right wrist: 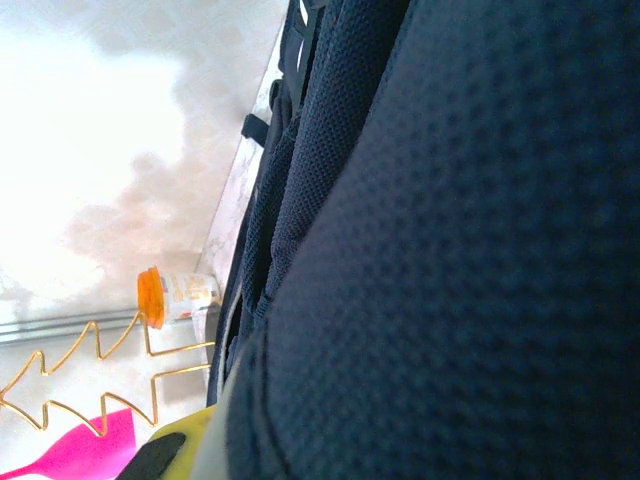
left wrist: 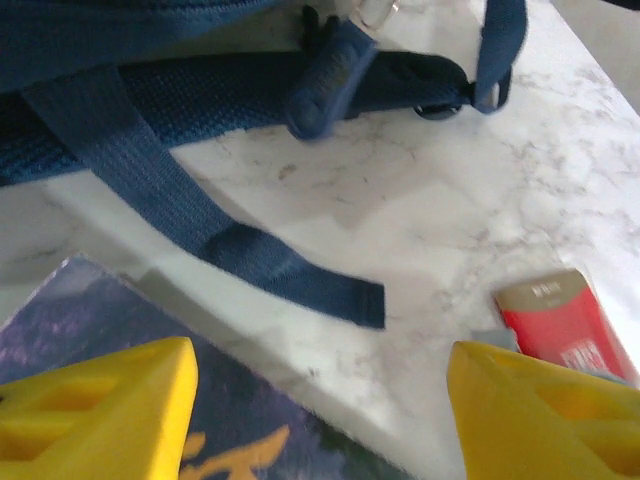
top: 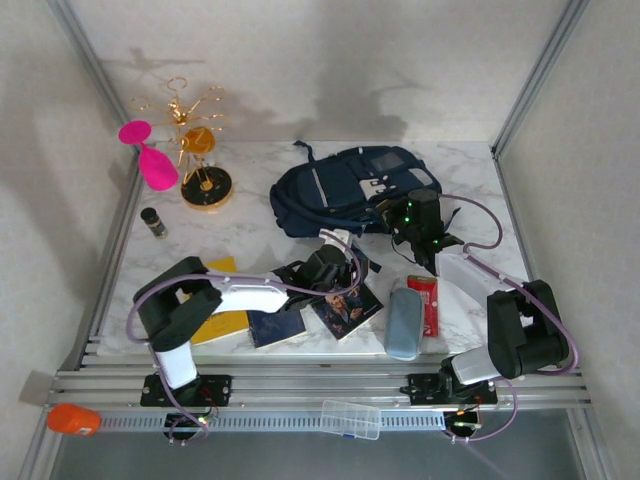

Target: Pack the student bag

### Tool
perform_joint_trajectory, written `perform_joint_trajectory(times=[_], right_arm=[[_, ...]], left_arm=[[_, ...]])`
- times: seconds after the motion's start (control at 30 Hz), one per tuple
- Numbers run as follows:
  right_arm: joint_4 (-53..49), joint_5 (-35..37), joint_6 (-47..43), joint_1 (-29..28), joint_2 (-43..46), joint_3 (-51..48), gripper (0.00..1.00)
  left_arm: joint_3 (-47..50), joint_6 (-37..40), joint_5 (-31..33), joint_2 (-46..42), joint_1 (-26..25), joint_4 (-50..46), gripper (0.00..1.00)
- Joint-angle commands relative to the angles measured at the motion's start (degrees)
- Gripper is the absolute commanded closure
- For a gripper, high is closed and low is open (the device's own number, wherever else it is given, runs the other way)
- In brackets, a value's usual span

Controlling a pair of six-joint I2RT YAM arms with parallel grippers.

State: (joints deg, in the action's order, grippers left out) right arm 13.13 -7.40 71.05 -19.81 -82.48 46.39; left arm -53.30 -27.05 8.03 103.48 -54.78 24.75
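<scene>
The student bag (top: 345,188), navy with thin white stripes, lies at the back middle of the table. My right gripper (top: 420,228) sits at its near right edge, shut on the bag's fabric. In the right wrist view, navy mesh fabric (right wrist: 450,250) covers one yellow finger (right wrist: 172,452). My left gripper (top: 338,268) hovers open just in front of the bag. Its yellow fingers (left wrist: 100,410) straddle the corner of a dark illustrated book (left wrist: 90,315) without touching it. A loose bag strap (left wrist: 250,255) lies on the marble beyond.
Near the front lie a yellow book (top: 222,320), a dark booklet (top: 275,325), a grey case (top: 403,320) and a red pack (top: 428,303). A gold stand (top: 200,150), a pink paddle (top: 150,160) and a small dark bottle (top: 153,222) are at the back left.
</scene>
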Motion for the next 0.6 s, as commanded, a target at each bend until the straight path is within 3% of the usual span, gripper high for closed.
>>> perform_joint_trajectory(times=[0.0, 0.17, 0.33, 0.57], right_arm=[[3.79, -1.18, 0.28, -1.02, 1.88, 2.82, 0.99], [3.57, -1.10, 0.15, -1.24, 1.53, 2.61, 0.99], [4.13, -0.77, 0.15, -1.19, 1.93, 1.69, 0.99], [4.51, -1.25, -0.21, -1.33, 1.40, 1.51, 0.99]], left_arm=[[-4.15, 3.65, 6.46, 2.73, -0.06, 7.13, 0.34], [-8.93, 5.47, 10.87, 8.09, 0.16, 7.91, 0.40], [-11.06, 6.29, 11.39, 11.04, 1.22, 8.77, 0.45], [-13.49, 6.31, 7.68, 13.47, 3.41, 10.40, 0.58]])
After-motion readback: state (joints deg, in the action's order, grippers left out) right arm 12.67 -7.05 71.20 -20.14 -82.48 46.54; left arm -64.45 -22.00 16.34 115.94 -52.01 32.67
